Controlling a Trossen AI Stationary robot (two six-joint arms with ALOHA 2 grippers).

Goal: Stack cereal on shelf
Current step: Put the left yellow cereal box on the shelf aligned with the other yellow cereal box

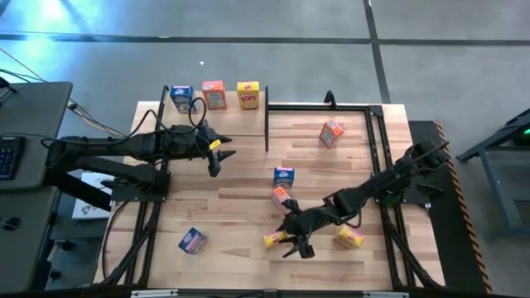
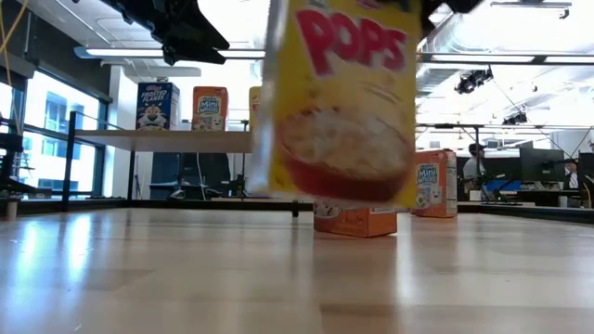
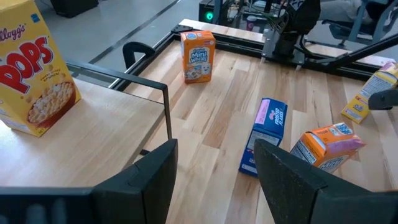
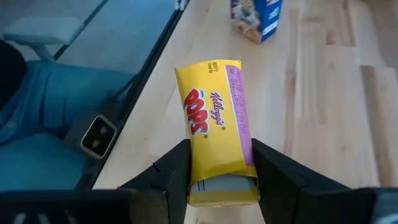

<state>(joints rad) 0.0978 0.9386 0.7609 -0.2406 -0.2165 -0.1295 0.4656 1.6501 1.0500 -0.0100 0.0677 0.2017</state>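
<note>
The shelf [image 1: 236, 124] is a light-wood board at the far left, with black posts. A blue box [image 1: 181, 98], an orange box [image 1: 214, 94] and a yellow box [image 1: 248, 94] stand upright along its far edge. My right gripper [image 4: 217, 149], near the table's front edge, is shut on another yellow cereal box [image 4: 211, 112], which fills the low view [image 2: 339, 102]. My left gripper [image 3: 214, 149] hangs open just off the shelf's near edge with nothing between its fingers. My right gripper pinches the yellow box between its two fingers, on two opposite faces at the end nearest the wrist [image 4: 200, 163]. The fingers slant down toward the near-left, and the box runs on along them. In the low view its lower edge [image 2: 334, 197] hangs clear of the table.
Loose boxes lie on the tabletop: an orange one [image 1: 331, 132] at the far right, a blue one [image 1: 284, 175] and an orange one [image 1: 281, 196] in the middle, a yellow one [image 1: 349, 237] near right, a blue one [image 1: 192, 241] near left. A black frame [image 1: 377, 149] borders the right side.
</note>
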